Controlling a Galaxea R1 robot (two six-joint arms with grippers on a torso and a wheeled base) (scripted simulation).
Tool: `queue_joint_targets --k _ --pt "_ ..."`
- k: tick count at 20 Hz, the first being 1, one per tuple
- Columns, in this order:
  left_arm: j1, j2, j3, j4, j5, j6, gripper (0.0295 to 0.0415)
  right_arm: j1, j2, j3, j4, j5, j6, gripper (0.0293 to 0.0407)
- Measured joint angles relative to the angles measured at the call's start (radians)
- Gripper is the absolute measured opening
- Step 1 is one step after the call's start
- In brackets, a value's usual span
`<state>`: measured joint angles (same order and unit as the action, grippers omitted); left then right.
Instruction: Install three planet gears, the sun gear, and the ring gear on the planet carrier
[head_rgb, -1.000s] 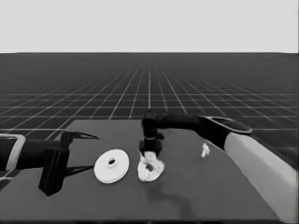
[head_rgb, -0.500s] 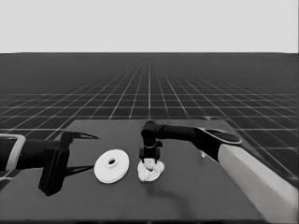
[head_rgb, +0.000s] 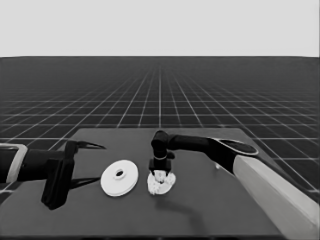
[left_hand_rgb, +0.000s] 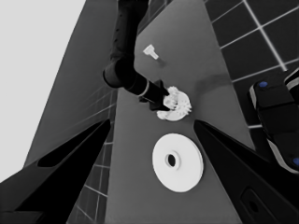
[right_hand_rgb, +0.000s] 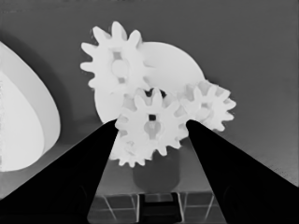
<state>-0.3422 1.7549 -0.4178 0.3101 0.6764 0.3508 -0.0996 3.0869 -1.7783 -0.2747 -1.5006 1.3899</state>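
The left claw (head_rgb: 82, 162) is parked over the counter's (head_rgb: 210, 200) left end, its fingers spread wide with nothing between them. Just to its right the larger round part (head_rgb: 119, 177) lies flat, thick-rimmed with a small dark central hole. Next to it, the smaller round part (right_hand_rgb: 175, 63) carries knobbly toothed gears. The right claw (head_rgb: 160, 171) is positioned directly over it, its fingers closed against the sides of the middle gear (right_hand_rgb: 152, 123). Farther right lies a thin white piece (left_hand_rgb: 150, 51).

A dark table (head_rgb: 210, 210) stands on a dark gridded floor (head_rgb: 160, 95) under a pale blank band (head_rgb: 160, 25).
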Motion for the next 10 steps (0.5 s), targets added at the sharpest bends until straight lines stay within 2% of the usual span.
queue_joint_targets --k 10 --pt "0.0 0.0 0.0 0.0 0.0 0.0 0.0385 -0.004 -0.001 -0.001 0.0 0.0 0.105 0.0309"
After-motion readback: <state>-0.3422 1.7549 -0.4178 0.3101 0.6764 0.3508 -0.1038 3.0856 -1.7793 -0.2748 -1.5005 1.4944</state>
